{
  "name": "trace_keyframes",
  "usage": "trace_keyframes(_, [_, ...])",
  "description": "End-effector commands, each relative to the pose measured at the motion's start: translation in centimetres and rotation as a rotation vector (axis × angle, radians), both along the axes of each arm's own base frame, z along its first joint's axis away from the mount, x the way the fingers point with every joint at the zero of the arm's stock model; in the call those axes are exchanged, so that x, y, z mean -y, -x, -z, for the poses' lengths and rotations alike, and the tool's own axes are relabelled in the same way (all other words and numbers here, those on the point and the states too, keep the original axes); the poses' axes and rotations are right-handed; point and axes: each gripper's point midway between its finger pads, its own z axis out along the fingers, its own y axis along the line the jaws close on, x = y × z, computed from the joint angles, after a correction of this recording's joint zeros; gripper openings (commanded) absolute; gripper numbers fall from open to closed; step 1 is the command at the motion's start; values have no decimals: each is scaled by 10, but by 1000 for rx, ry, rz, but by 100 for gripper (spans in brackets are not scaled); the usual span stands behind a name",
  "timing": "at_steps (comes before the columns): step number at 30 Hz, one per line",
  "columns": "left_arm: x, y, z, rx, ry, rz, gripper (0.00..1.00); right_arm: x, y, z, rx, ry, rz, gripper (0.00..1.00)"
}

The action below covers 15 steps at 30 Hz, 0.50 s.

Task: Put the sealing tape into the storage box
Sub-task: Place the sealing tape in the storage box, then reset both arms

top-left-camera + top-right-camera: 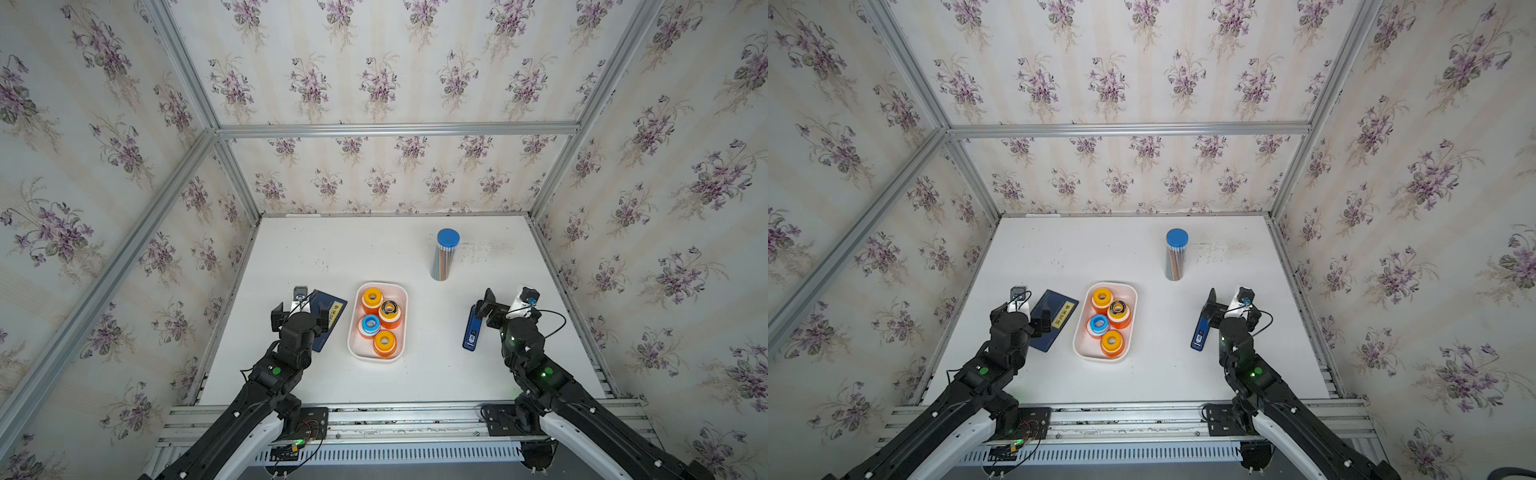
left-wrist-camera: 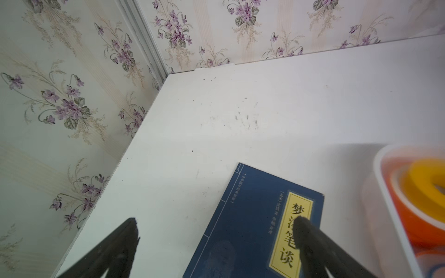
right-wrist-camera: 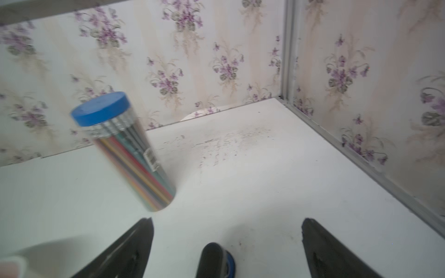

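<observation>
Orange, yellow, blue and black sealing-tape rolls (image 1: 384,343) sit stacked in the shallow white plastic storage box (image 1: 374,358), at 3 o'clock from my nearer left hand (image 1: 299,316); it and my right hand (image 3: 226,220) are spread, empty.

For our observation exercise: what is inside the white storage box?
Two yellow rolls, one black-yellow, one blue-white, each atop an orange-rimmed roll. Anything beneath those is hidden.

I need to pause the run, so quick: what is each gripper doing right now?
Left gripper: open, holding nothing.
Right gripper: open, holding nothing.
</observation>
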Motion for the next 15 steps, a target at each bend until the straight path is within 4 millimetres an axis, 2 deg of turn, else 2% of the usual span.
trace_keyframes(1, [-13, -16, -11, 94, 16, -43, 100, 11, -17, -6, 40, -25, -9, 100])
trace_keyframes(4, [-23, -26, 10, 47, 76, -49, 100, 18, -26, 1, 18, 47, 9, 100])
trace_keyframes(8, [-34, -44, 12, 38, 92, -67, 100, 28, -28, 31, -15, 117, 58, 100])
trace_keyframes(10, [-41, -56, 17, -1, 113, -80, 100, 33, -38, 36, -55, 136, 94, 100])
trace_keyframes(15, [-44, -80, 20, -20, 107, -63, 100, 39, -45, 21, 49, 167, 104, 100])
